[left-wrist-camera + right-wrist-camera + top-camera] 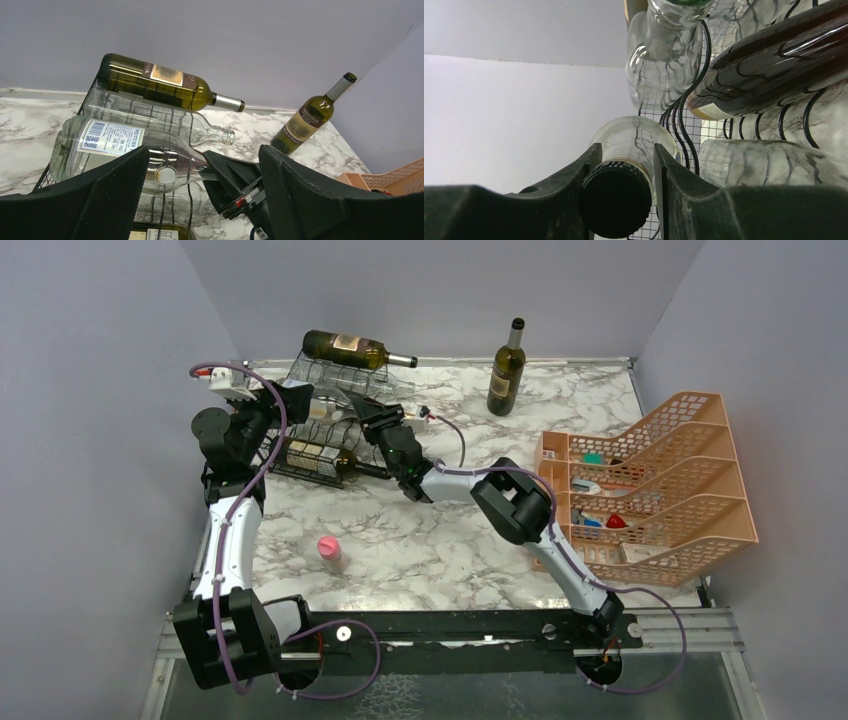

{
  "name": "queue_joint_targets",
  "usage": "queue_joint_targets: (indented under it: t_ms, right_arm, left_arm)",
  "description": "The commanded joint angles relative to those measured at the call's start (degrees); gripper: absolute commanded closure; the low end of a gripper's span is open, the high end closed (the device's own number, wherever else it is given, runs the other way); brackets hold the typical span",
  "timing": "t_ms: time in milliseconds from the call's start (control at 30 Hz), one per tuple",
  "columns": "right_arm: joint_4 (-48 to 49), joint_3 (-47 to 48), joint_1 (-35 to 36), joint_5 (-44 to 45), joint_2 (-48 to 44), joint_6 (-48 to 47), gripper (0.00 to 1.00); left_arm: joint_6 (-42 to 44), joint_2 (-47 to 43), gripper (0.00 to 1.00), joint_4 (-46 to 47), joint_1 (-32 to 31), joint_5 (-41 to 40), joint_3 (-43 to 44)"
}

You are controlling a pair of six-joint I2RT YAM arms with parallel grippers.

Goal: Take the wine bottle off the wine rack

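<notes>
Right of the wine rack (318, 372), a standing bottle (306, 122) reads PRIMITIVO

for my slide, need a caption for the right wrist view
right claw straddles the black cap of a clear bottle in the wire rack

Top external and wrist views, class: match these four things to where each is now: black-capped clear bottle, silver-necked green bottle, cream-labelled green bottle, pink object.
Things: 1 black-capped clear bottle; 2 silver-necked green bottle; 3 cream-labelled green bottle; 4 pink object.
Places: A lying on top of the wine rack; B standing upright on the table; C between the fingers of the right gripper; D on the table nearest the arms' bases.
Pairs: 1-C, 2-A, 3-B, 4-D.
</notes>
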Motion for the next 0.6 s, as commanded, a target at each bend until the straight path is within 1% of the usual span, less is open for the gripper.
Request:
queue_joint_targets:
  t_ms: [0,233,433,567]
  right_arm:
    - [-1.1,1.0,0.5,2.7,1.0,0.2,0.61]
    - [4.0,-3.1,0.3,1.9,-3.6,1.5,0.76]
    - [8.4,-7.4,-0.5,-0.4,-7.4,6.9,0.85]
    - [11.2,-10.2,-1.1,-2.9,-10.1,9.6,0.88]
  left_arm:
    - [-0.3,0.0,0.15,2.0,0.4,1.3,1.9]
    - [-0.2,-0.2,0.15,2.0,0.4,0.5,1.6]
    - [0.1,-0.1,0.15,2.0,0.4,0.7,1.7]
    - [0.4,0.0,0.15,1.9,0.4,0.3,1.5]
